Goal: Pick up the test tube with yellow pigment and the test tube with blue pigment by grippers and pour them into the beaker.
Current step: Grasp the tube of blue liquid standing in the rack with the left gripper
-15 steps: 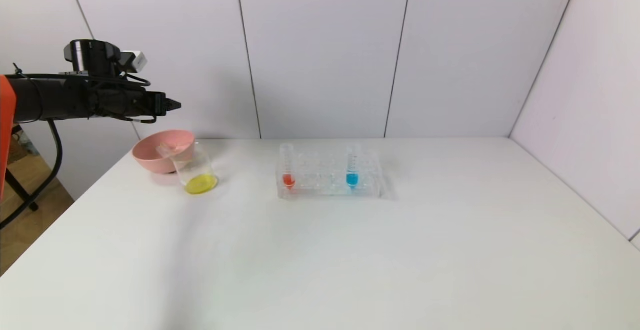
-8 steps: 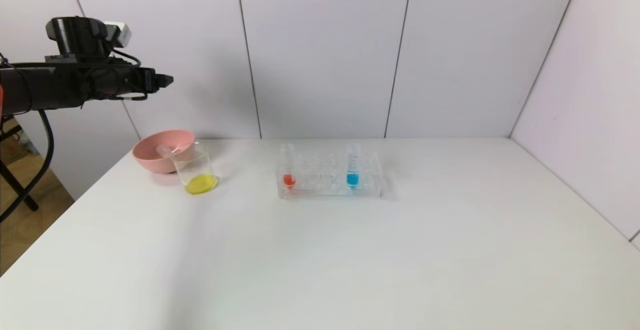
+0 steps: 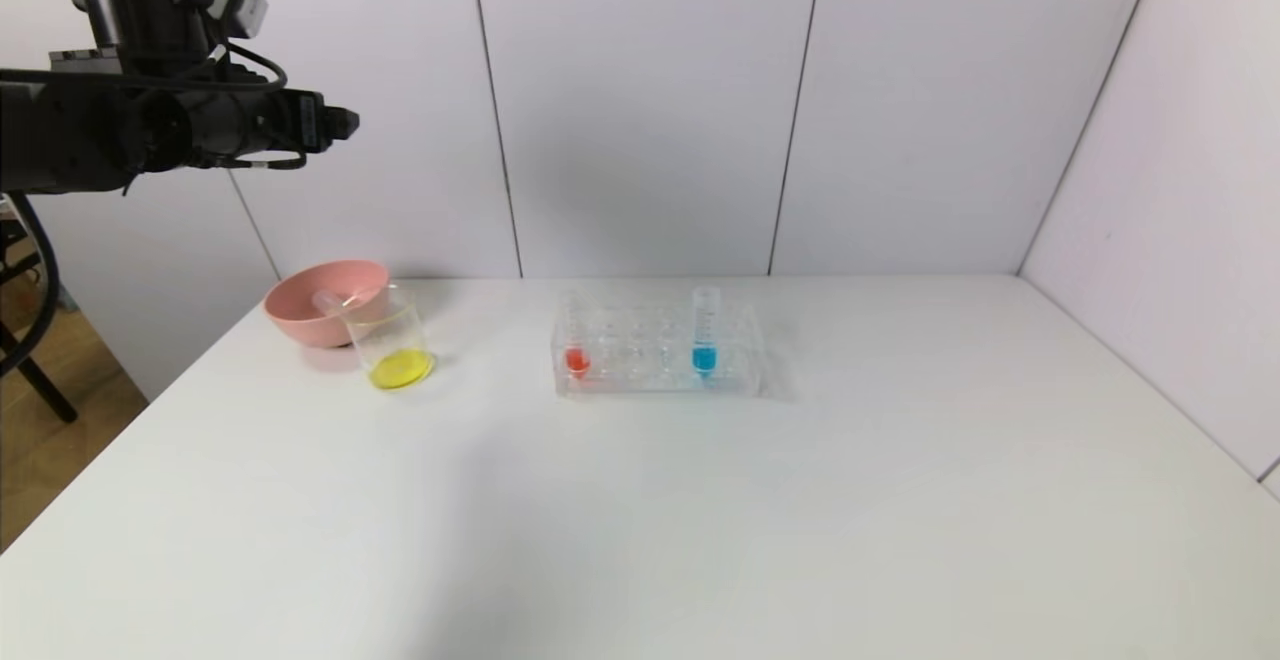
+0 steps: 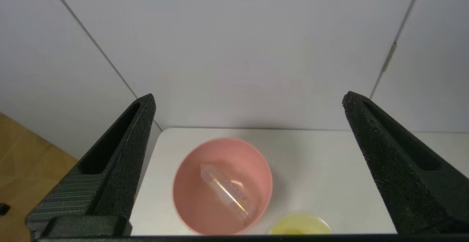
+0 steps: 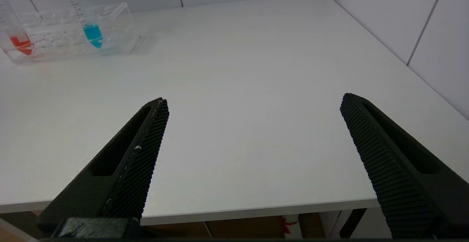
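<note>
The test tube with yellow pigment (image 4: 227, 194) lies slanted inside the pink bowl (image 4: 190, 212), drained, with a thin yellow streak along it. It also shows in the head view as the clear tube (image 3: 335, 302). Beside the bowl stands the beaker (image 3: 395, 345) holding yellow liquid. The test tube with blue pigment (image 3: 705, 335) stands upright in the clear rack (image 3: 655, 380). My left gripper (image 4: 248, 96) hangs high above the bowl, open and empty. My right gripper (image 5: 253, 98) is open over the table's near edge, far from the blue tube (image 5: 88, 18).
A red-tipped tube (image 3: 576, 340) stands at the rack's left end. The bowl (image 3: 300, 325) sits at the table's far left corner, close to the wall panels. Bare white tabletop stretches in front of and to the right of the rack.
My left arm has risen well above the bowl and beaker. The tube stays lying in the bowl. Rack and beaker have not moved.
</note>
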Tool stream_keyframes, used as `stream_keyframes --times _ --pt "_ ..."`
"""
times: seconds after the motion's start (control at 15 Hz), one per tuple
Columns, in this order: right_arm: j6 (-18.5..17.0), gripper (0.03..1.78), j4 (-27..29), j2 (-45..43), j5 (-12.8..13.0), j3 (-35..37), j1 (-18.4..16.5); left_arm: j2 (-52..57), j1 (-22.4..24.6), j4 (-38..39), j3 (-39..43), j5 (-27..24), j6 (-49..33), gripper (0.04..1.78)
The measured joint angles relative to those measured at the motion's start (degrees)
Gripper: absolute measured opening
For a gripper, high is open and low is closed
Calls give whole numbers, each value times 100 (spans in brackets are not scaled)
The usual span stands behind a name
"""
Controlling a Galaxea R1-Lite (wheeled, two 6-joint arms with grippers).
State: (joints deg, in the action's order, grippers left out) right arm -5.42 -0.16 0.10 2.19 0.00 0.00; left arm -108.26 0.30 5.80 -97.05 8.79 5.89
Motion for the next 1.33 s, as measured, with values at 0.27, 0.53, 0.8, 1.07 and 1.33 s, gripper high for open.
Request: stream_keyframes --times 0.27,0.53,0.8,1.07,1.33 --pt "0 171 -2 0 0 0 0 1502 -579 1 1755 647 -18 178" --pt "0 171 0 0 0 0 0 2870 -1336 54 3215 898 -221 178" --pt "0 171 -5 0 -2 0 0 3663 -2426 191 4129 1508 -869 178" --pt "2 171 -2 0 0 0 0 3947 -3029 981 4865 1968 -1663 178" --pt "0 171 -2 0 0 0 0 3694 -3563 1731 5422 1855 -2266 178"
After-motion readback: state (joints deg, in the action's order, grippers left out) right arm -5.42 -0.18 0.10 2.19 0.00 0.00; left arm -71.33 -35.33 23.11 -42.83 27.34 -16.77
